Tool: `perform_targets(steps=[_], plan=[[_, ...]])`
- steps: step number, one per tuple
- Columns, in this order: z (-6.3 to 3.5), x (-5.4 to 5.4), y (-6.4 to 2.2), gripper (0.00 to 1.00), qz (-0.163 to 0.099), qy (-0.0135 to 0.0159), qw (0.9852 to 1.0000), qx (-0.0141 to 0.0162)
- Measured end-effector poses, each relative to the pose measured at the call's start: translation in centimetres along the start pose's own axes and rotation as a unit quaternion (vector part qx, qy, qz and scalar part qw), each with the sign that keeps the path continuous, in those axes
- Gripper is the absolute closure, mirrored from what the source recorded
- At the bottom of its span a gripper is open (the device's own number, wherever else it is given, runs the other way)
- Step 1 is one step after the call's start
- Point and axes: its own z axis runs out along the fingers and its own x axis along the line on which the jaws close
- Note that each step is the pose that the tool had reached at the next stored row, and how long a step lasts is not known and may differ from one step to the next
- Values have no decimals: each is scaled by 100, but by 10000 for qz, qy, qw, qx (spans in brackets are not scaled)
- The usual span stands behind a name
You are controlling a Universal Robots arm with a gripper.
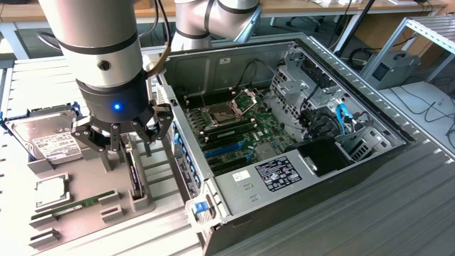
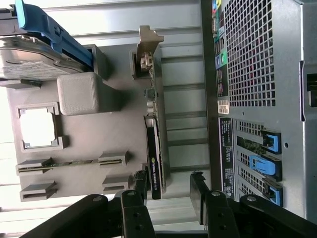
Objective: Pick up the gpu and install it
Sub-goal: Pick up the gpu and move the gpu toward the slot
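Wrist view: where is the gpu (image 2: pixel 154 163) found?
— Stood on edge in the grey holder (image 2: pixel 114 134), beside the computer case (image 2: pixel 257 74). The gripper (image 2: pixel 169 181) is held open over it, with nothing grasped.
— What is needed for a sound grasp?
— The card appears nearer one finger, so it should be centred and the jaws kept square to its flat faces.

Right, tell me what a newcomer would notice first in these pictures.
The big open grey metal computer case dominates the exterior view's right, its green motherboard exposed. At the exterior view's left, the black gripper hangs open over a thin black gpu card standing on edge in a grey parts tray, with a silver white-labelled hard drive farther left.
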Motion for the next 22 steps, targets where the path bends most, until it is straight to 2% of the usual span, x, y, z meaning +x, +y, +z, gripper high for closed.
perform_targets(steps=[22], plan=[[79,14,0,52,-1,-3,10000,37]])
